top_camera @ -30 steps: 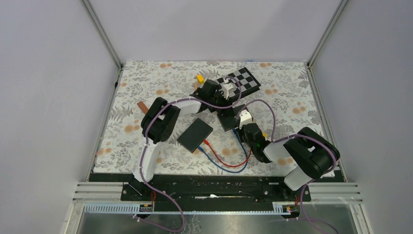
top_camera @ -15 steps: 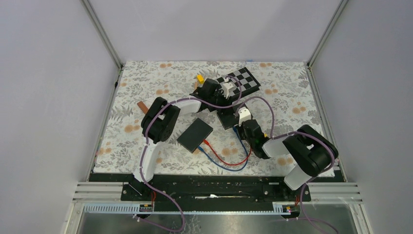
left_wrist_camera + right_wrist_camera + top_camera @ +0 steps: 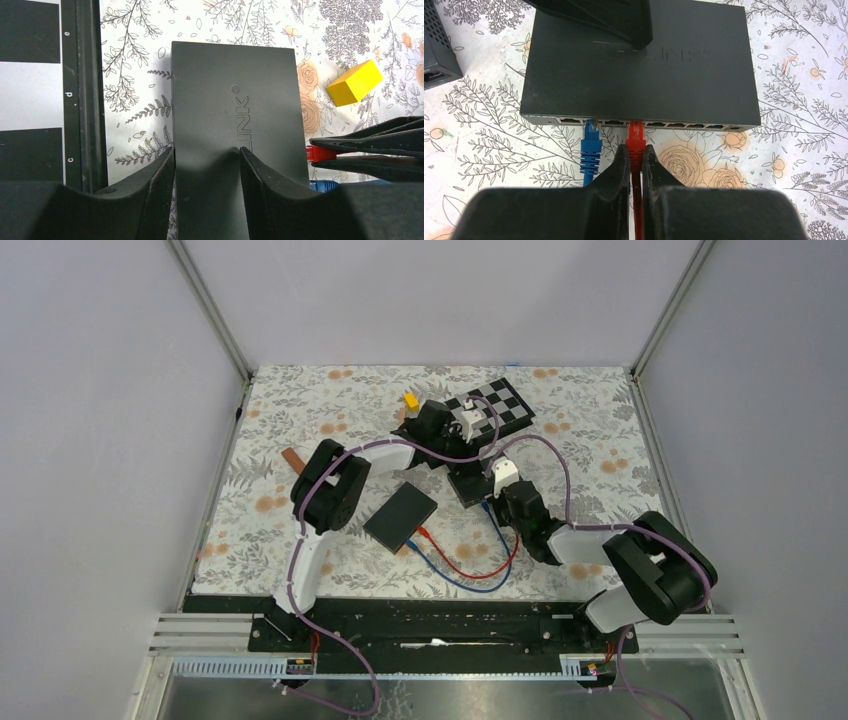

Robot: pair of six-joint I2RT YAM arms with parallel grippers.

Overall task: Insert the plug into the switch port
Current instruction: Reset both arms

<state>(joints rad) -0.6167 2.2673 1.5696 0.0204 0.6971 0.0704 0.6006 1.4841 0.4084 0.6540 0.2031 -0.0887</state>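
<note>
A: At the front face of the switch (image 3: pixel 639 65), the right claw (image 3: pixel 636 160) is pinching together on the red plug (image 3: pixel 636 134), gripping just behind its boot. The plug's nose is sitting at the mouth of a port.

B: Is it going all the way in?

A: I cannot tell whether it's clicking home. Its long axis is pointing straight at the port row, square to the face. The claw is lying directly behind it, in line, so I'm reading the coming move as a plain push forward, no twisting.

B: And what's the left claw (image 3: pixel 205 155) doing?

A: Its fingers are standing apart, clamping on nothing. One seems to be resting on the switch's top, bracing it from the far side. The right arm is the nearer one to the ports.

B: What are the ports holding?

A: A blue plug (image 3: pixel 591 145) is sitting two ports left of the red. The port between them and those to the right are showing empty. The switch is lying flat on the tabletop (image 3: pixel 794 75).
</note>
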